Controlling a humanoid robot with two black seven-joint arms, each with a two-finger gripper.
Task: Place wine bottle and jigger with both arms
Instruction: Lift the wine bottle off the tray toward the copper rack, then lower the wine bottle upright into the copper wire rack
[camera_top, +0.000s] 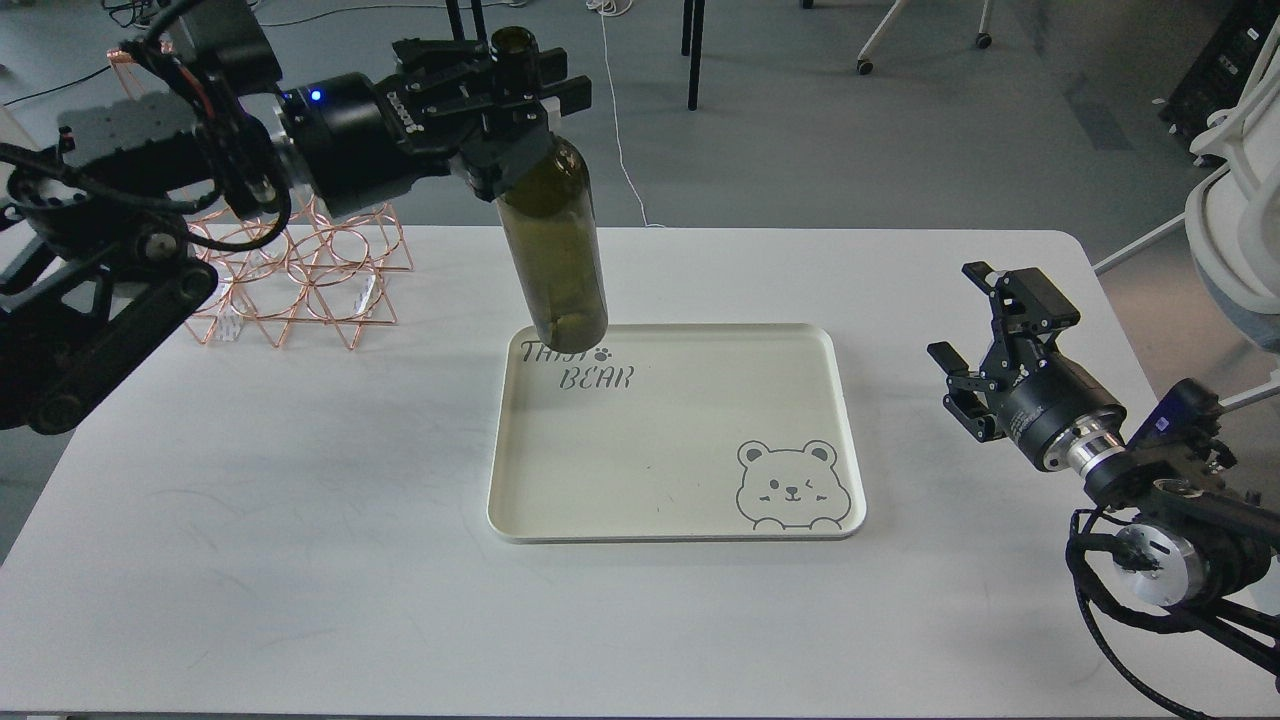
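Observation:
The wine bottle (553, 240) is a tall dark olive-green bottle held upright in the air, its base over the far left corner of the cream tray (680, 520). My left gripper (510, 85) is shut on its neck, just under the mouth. My right gripper (985, 330) is open and empty over the right side of the table, well right of the tray. The jigger is out of view.
A copper wire rack (300, 275) stands on the table at the far left, under my left arm. The tray bears a bear drawing and the words "BEAR". A white chair (1235, 200) stands off the table's right edge.

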